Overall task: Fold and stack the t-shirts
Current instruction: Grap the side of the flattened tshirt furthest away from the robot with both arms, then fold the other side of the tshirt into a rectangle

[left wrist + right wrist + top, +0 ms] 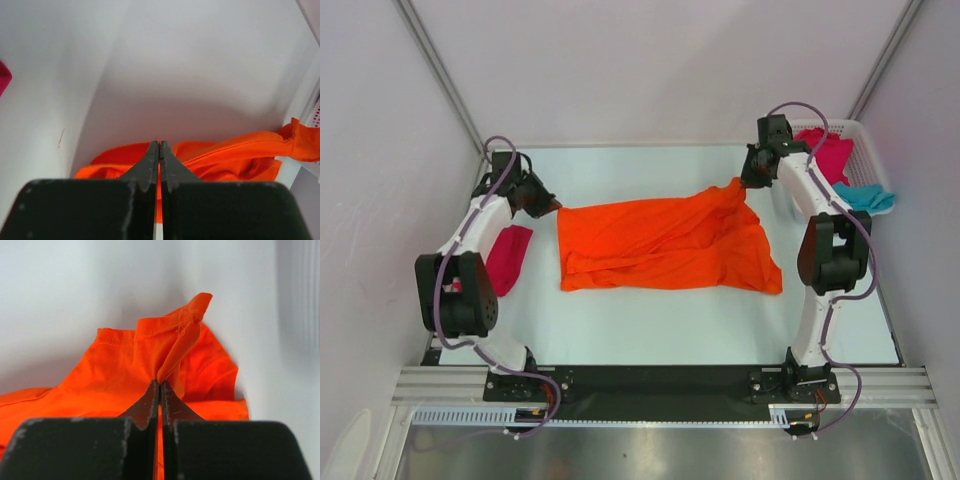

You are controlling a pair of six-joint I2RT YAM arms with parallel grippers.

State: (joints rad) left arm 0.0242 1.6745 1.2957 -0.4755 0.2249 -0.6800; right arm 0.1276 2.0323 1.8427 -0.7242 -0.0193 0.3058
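A bright orange t-shirt (665, 245) lies spread and rumpled across the middle of a pale table (650, 330), creased along its near edge. The left gripper (548, 207), fingers pressed together, pinches its far left corner. The right gripper (745, 183) pinches the far right corner, lifting it into a peak. A magenta t-shirt (508, 255) lies at the left edge. Far right, a white basket (868, 140) holds a second magenta t-shirt (825, 150) and a teal t-shirt (865, 197).

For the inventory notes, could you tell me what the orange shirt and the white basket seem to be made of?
The orange shirt: soft matte cloth, perhaps cotton; it wrinkles and has stitched hems. The basket: seemingly white plastic, with a lattice wall.
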